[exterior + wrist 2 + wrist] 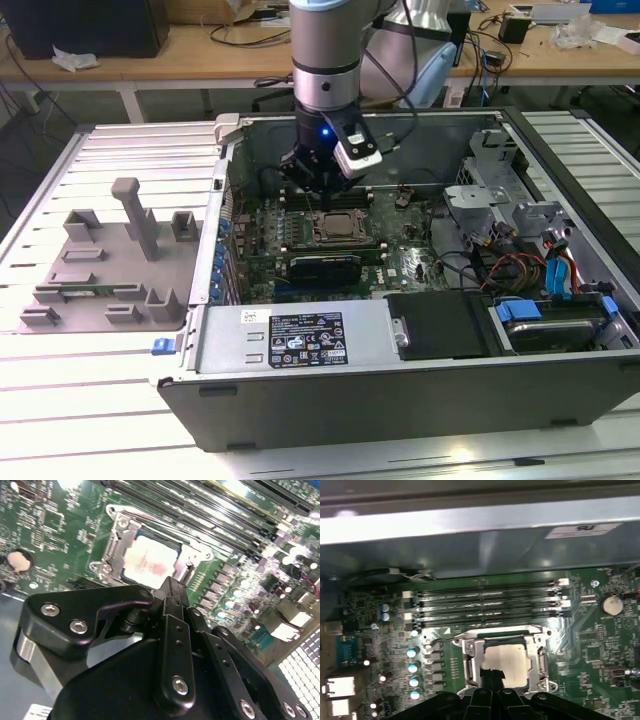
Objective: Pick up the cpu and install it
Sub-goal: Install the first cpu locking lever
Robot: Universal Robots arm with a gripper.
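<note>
You've got cpu (509, 661) seated flat in socket frame (468, 662), mid motherboard (592, 647), beside memory slots (485, 605). Gripper (490, 675) over its edge, closed, empty. Chip likely light, stiff, slick, fragile: hold by opposite rims.

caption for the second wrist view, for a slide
Gripper close to the cpu, which lies inside the metal socket frame on the green motherboard.

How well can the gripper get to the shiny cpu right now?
Probably yes, easily. The gripper hangs close above the cpu, which lies in the socket frame with its top bare. Nothing seems to stand between them.
</note>
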